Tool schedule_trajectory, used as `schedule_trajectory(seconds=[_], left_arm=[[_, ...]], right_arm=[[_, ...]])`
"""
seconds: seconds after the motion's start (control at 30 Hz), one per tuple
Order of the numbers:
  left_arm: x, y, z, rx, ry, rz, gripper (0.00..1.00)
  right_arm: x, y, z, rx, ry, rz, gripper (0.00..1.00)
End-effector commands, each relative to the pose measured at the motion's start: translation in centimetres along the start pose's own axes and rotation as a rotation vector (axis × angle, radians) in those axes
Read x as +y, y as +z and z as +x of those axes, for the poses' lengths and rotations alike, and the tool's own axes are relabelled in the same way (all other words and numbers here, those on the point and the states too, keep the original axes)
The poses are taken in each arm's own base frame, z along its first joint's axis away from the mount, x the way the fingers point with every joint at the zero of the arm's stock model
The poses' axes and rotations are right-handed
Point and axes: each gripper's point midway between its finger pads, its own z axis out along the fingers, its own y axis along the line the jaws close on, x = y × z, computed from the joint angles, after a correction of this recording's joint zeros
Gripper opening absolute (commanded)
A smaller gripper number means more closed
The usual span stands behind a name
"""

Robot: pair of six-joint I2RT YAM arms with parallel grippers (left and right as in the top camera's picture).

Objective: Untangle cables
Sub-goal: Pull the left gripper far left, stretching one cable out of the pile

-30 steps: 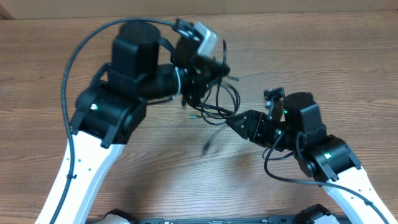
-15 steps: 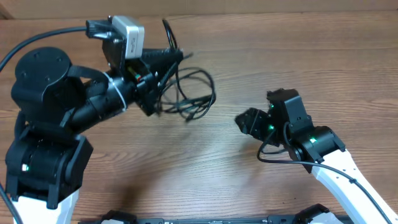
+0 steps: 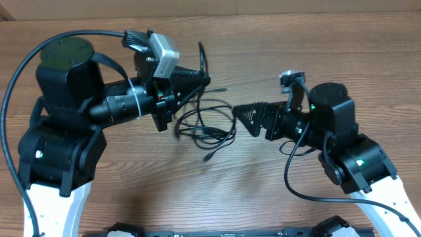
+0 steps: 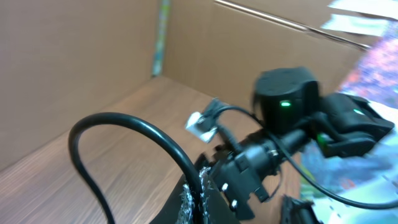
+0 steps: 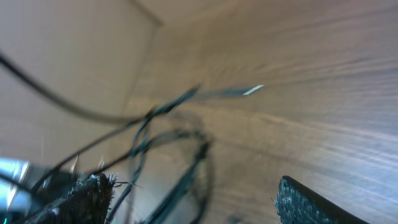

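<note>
Right fingers (image 3: pixel 248 113) swung nearer cables (image 3: pixel 209 126), spread wide; left fingers (image 3: pixel 194 80) clench cables; bundle trails lengthwise down-frame.

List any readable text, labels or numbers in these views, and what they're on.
No legible text in any view.
Colourful printed sheets, left wrist view: blurred, unreadable.
Small silver part: blurred, nothing readable.
Thin black cables and grey camera box: no markings visible.

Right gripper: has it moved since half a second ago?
Yes: the right gripper shifted left and slightly toward the far edge of the table, nearer the cables.
</note>
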Motion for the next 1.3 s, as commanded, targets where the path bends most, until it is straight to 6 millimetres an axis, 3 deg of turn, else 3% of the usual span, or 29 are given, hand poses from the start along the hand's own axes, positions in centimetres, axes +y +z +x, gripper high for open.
schedule_trajectory(seconds=[0.0,0.13,0.27,0.4,0.53,0.7,0.97,1.27], left_arm=[[-1.3,0.4,-0.4,-0.013,0.086,0.124,0.04],[-0.8,0.7,-1.0,-0.030,0.090,0.122,0.04],[-0.3,0.4,-2.1,-0.065,0.057,0.088,0.04],[3.2,-1.3,-3.6,-0.125,-0.053,-0.093,0.04],[6.8,-4.5,-4.3,-0.185,-0.149,-0.242,0.04],[11.2,-9.8,-3.7,-0.250,-0.314,-0.416,0.04],[13.4,-14.6,-2.0,-0.276,-0.418,-0.519,0.04],[15.5,-16.5,0.5,-0.265,-0.538,-0.632,0.04]], right_arm=[[1.0,1.0,1.8,0.094,-0.059,-0.057,0.82],[-1.8,3.2,4.8,0.227,0.001,0.065,0.71],[-8.3,4.8,7.4,0.320,0.044,0.368,0.50],[-14.0,4.8,8.4,0.341,0.136,0.592,0.47],[-17.7,4.1,8.5,0.350,0.216,0.681,0.47],[-21.0,2.5,8.7,0.341,0.309,0.763,0.47],[-26.3,-2.8,8.7,0.237,0.478,1.049,0.48],[-30.0,-9.2,9.6,0.177,0.686,1.260,0.52]])
